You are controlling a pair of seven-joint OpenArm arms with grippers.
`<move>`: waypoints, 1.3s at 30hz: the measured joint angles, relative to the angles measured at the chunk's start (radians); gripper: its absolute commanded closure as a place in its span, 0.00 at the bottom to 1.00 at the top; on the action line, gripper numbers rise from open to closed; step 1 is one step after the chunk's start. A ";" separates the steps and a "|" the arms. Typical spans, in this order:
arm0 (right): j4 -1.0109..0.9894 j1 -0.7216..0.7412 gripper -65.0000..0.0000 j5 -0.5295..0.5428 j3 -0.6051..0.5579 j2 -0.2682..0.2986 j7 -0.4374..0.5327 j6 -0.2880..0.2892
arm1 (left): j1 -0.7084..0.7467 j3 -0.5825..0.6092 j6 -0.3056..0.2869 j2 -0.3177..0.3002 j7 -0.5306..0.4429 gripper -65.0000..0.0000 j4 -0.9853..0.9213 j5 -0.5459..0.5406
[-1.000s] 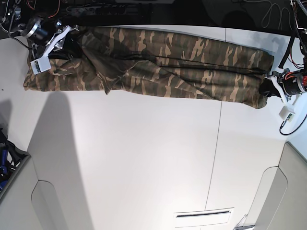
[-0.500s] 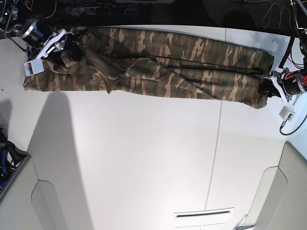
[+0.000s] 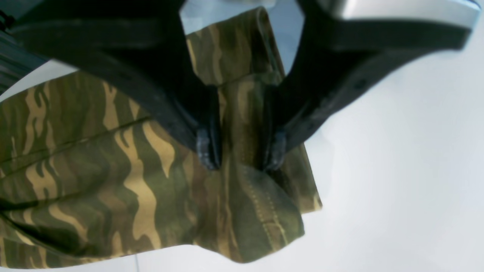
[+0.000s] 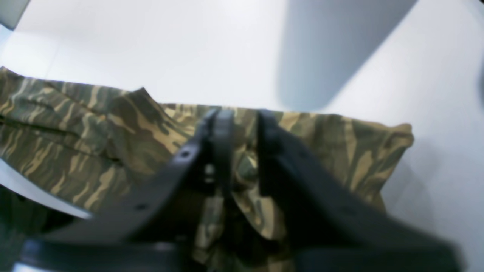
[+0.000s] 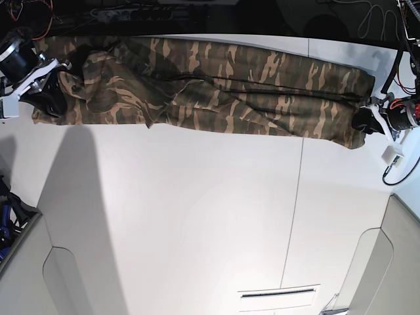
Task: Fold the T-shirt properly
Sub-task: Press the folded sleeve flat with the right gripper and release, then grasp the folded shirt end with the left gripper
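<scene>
The camouflage T-shirt (image 5: 216,85) lies stretched in a long band across the far part of the white table (image 5: 197,216). My left gripper (image 5: 362,122) is part open around its right end. In the left wrist view the gripper (image 3: 240,155) is part open around a fold of the T-shirt (image 3: 113,170) near a hemmed corner. My right gripper (image 5: 52,98) is part open over the left end. In the right wrist view the gripper (image 4: 242,124) is part open above bunched cloth of the T-shirt (image 4: 94,124). The collar and label are hidden.
Dark cables and equipment (image 5: 151,13) run along the table's far edge. A blue object (image 5: 6,216) sits at the left border. Grey panels (image 5: 59,275) flank the near corners, and a slotted vent (image 5: 279,293) lies at the near edge. A seam (image 5: 295,210) crosses the table.
My right gripper has moved toward the base view's left edge. The left arm has barely moved.
</scene>
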 measured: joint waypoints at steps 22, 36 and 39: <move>-0.581 0.153 1.00 -0.002 0.001 -0.002 0.062 0.012 | 0.000 0.000 0.008 0.000 -0.011 0.44 0.000 -0.007; -0.583 0.172 1.00 0.005 0.001 0.000 0.060 0.011 | 0.000 -0.098 0.053 0.000 -0.010 0.34 0.000 -0.010; -0.584 0.172 1.00 0.005 0.001 0.000 0.060 0.011 | 0.004 -0.121 0.078 0.000 -0.004 0.33 0.000 -0.011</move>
